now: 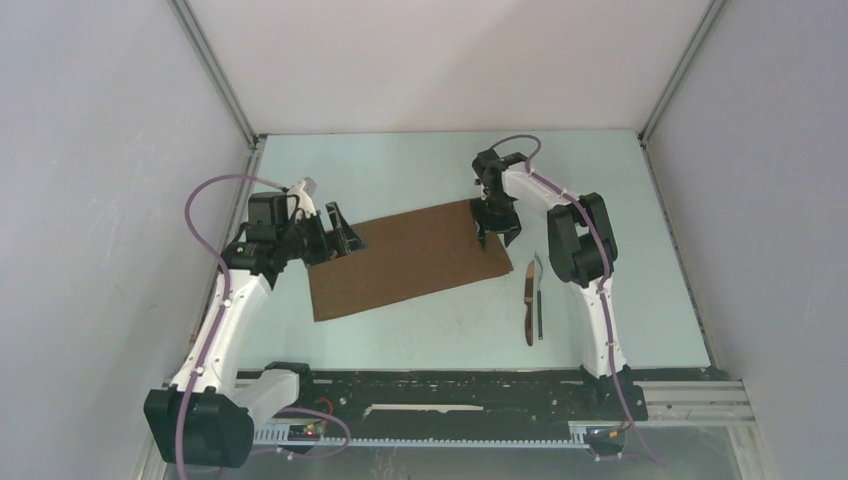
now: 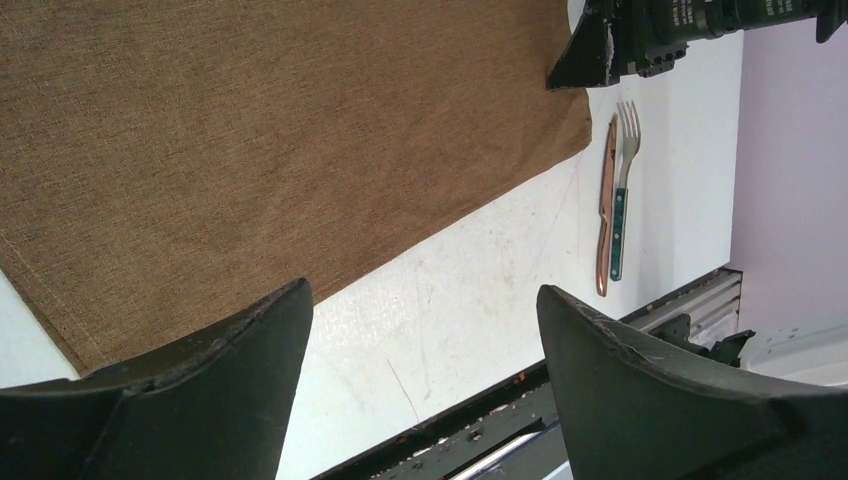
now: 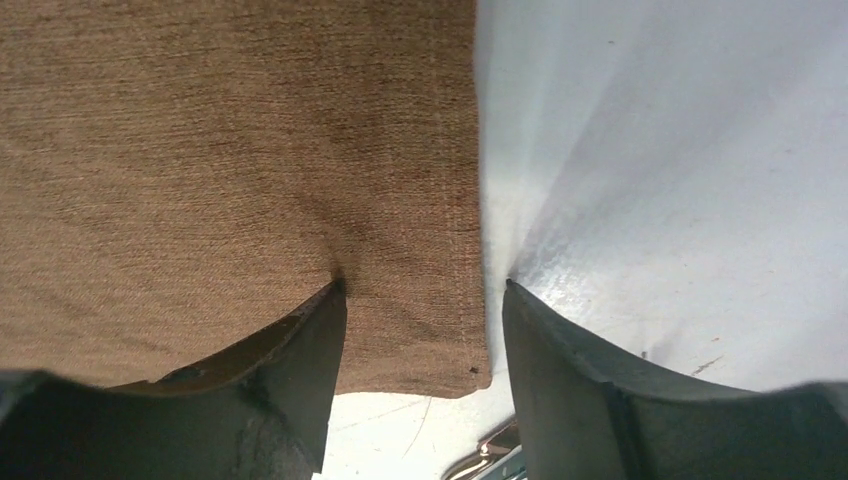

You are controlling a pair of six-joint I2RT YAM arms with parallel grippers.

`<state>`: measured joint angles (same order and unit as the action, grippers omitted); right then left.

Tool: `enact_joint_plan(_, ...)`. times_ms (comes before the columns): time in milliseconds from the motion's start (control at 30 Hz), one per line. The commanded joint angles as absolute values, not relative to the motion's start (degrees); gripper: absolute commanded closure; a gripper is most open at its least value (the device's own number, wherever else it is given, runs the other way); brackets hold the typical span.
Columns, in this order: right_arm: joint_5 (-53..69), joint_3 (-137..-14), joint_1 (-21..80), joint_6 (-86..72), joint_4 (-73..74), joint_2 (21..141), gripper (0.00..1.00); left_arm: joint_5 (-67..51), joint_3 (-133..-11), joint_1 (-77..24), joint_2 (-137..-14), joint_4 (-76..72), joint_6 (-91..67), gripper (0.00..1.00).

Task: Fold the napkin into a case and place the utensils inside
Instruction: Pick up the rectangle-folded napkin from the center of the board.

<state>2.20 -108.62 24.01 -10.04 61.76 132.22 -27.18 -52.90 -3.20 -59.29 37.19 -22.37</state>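
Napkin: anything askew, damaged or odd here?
Only its angle: the napkin lies flat but skewed to the table edges. No tears or spills visible. The knife and fork lie neatly side by side on its right.

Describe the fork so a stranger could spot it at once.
Start at the big brown napkin. Off its near right corner, two utensils lie side by side. The fork is the outer one, tined and dark-handled, unlike the brown knife.
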Motion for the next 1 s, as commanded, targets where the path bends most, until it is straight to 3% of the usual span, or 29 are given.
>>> enact_joint_plan(0, 1.76, -103.97, 26.12, -13.71, 55.8, 132.69, 0.38, -27.91, -53.95, -3.35, -57.68, 36.46, -21.18, 0.1)
enact_joint_plan(333, -4.25, -102.34, 26.86, -15.24, 53.69, 131.96, 0.76, -27.78, -54.62, -3.36, -56.87, 37.78, -21.01, 0.11)
enact_joint_plan(500, -5.62, -103.68, 26.17, -12.57, 54.73, 132.21, 1.0, -27.78, -54.84, -3.34, -56.87, 38.05, -21.29, 0.11)
enact_joint_plan(967, -2.86, -105.72, 12.2, -0.11, 56.04, 127.04, 1.0, -30.96, -51.7, -3.34, -57.48, 35.86, -24.34, 0.11)
